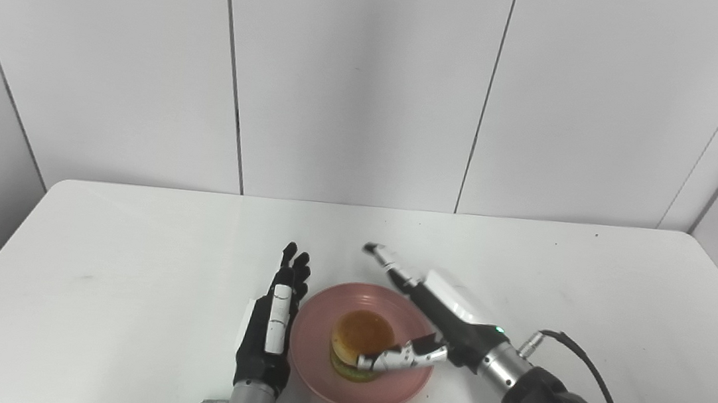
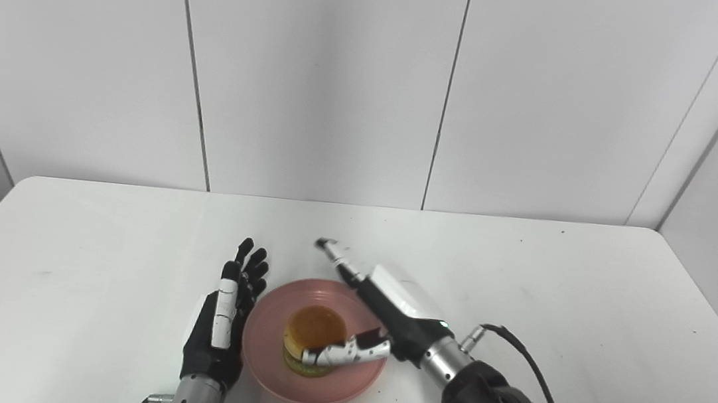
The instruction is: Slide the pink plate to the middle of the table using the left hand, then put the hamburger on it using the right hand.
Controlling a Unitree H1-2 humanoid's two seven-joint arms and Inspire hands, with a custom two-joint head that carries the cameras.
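Pink plate [image 1: 319,331] sits on the white tabletop [image 1: 125,270], hamburger [image 1: 360,345] at its centre. Left hand [image 1: 272,326], flat and released, stands just beside the rim.

Right-eye view: right hand [image 2: 381,310] spreads around the hamburger, thumb over it; whether it grips is unclear.

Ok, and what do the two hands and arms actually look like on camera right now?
The left hand is black with a white strip along its back and a silver metal wrist. The right hand is black with a white shell on its back, silver-white finger segments tipped black, and a small green light near the silver wrist cuff. Its black forearm carries a black cable looping from a metal plug.
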